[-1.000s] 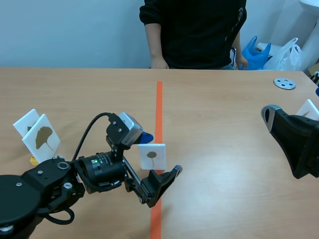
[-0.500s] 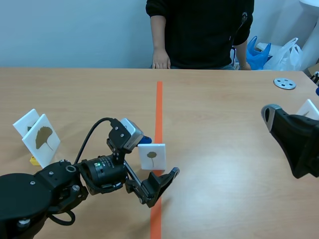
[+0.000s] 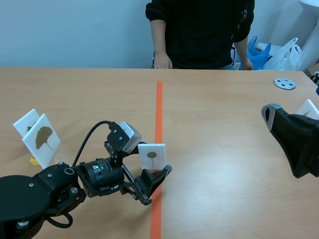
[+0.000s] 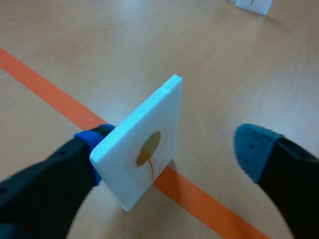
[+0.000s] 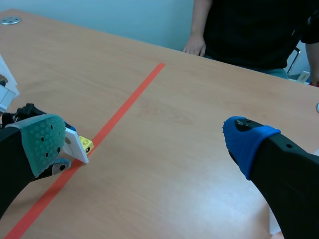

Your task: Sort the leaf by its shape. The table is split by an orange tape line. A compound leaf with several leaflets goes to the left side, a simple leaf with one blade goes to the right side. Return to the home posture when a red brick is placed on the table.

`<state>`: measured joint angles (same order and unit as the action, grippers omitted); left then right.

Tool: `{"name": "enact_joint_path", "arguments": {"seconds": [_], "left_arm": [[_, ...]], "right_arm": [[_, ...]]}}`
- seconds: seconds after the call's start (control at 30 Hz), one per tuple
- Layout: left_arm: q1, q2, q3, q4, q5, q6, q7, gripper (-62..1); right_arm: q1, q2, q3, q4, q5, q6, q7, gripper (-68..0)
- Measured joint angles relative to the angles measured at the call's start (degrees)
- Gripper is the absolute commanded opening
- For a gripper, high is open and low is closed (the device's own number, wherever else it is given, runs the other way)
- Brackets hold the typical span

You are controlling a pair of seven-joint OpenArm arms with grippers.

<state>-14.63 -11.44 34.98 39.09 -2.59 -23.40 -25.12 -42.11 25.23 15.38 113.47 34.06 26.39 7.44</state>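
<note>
Now the simple-leaf card (image 4: 144,149) is bracketed more closely by the open left claw (image 4: 172,147), with one pad (image 4: 92,142) touching it. A grasp is judged imminent. The right claw (image 5: 144,142) is held open.

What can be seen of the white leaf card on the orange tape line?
The leaf card is a thick white board, foam-like, standing upright on the orange tape line. Its face bears one small brown single-blade leaf with a stalk. It stands inside the open left pincer; one blue pad seems to touch its back.
</note>
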Motion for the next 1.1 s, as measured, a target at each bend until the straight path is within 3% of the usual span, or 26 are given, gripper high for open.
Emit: {"name": "enact_joint_path", "arguments": {"seconds": [0.17, 0.37, 0.6, 0.9, 1.1], "left_arm": [[0.02, 0.00, 1.42, 0.00, -0.02, 2.82, 0.07, -35.8], [0.00, 0.00, 3.15, 0.00, -0.02, 6.56, 0.44, -45.8], [0.02, 0.00, 3.15, 0.00, -0.26, 6.67, 0.44, -55.0], [1.88, -0.37, 3.08, 1.86, -0.87, 6.67, 0.48, -55.6], [7.72, -3.15, 2.23, 13.20, -0.90, 6.23, 5.64, -55.6]], "right_arm": [[0.00, 0.00, 0.00, 0.00, 0.00, 0.00, 0.20, 0.4], [0.00, 0.00, 0.00, 0.00, 0.00, 0.00, 1.05, 0.4], [0.00, 0.00, 0.00, 0.00, 0.00, 0.00, 1.33, 0.4], [0.00, 0.00, 0.00, 0.00, 0.00, 0.00, 1.68, 0.4], [0.00, 0.00, 0.00, 0.00, 0.00, 0.00, 1.70, 0.4]]}}
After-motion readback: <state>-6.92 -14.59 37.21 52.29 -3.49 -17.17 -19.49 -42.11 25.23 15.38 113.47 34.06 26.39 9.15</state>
